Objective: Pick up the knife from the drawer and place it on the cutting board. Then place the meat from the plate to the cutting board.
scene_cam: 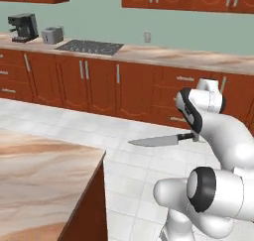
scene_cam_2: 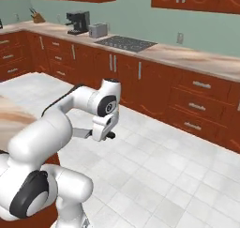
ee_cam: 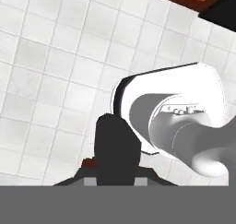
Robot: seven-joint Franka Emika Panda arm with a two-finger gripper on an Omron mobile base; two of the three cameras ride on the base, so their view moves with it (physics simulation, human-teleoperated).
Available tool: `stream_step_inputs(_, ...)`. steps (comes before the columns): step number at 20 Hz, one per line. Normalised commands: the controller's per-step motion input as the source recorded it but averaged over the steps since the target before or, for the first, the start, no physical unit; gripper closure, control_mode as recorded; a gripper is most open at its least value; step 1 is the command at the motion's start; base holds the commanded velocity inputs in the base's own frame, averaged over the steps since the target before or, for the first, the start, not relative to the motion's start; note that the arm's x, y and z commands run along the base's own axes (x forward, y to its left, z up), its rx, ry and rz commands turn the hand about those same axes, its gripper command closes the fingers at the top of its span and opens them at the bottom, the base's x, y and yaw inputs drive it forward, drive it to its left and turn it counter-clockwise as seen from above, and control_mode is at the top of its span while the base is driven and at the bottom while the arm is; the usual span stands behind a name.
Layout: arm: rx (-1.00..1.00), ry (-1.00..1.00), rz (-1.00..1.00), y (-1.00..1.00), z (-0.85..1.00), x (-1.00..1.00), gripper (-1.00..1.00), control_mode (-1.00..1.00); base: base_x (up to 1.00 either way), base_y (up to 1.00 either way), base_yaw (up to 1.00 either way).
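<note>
Carrying the knife (scene_cam: 161,141) level is the thing to get right at this stage: the gripper (scene_cam: 194,135) is clamped shut on the short dark handle, and the blade sticks out sideways to the left in the left base view, hanging in the air above the white tiled floor (scene_cam: 129,160), well clear of the marbled tabletop (scene_cam: 39,180) at the near left. Since the grip sits at one end of a long thing, I would judge that a quick swing could make the blade pivot in the jaws, so a slow, steady turn toward wherever the cutting board lies seems wise, keeping the blade flat and pointing away from the arm's own links. The knife should be lowered until the blade lies flat before the jaws let go (dropping it from height could make it bounce or skid). In looks, it is a chef's knife with a broad, pointed silver-grey blade, held roughly horizontal. In the right base view the gripper (scene_cam_2: 104,133) hides most of it, with a dark stub of the handle (scene_cam_2: 110,135) poking out to the right and part of the blade showing to the left. The far cabinets (scene_cam: 99,81) are a long way off.
</note>
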Motion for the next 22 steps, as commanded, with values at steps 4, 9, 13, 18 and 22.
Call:
stream_step_inputs(4, 0.0, 0.0, 0.0, 0.0, 0.0, 0.0, 1.0, 1.0, 0.42, -0.43, 0.75)
stream_step_inputs(9, 0.0, 0.0, 0.0, 0.0, 0.0, 0.0, 1.0, 1.0, 0.57, -0.53, 0.68)
stream_step_inputs(13, 0.0, 0.0, 0.0, 0.0, 0.0, 0.0, 1.0, 1.0, 0.79, -0.85, 0.52)
stream_step_inputs(18, 0.0, 0.0, 0.0, 0.0, 0.0, 0.0, 1.0, 1.0, 0.84, -0.95, 0.48)
stream_step_inputs(22, 0.0, 0.0, 0.0, 0.0, 0.0, 0.0, 1.0, 1.0, 0.82, -0.94, 0.48)
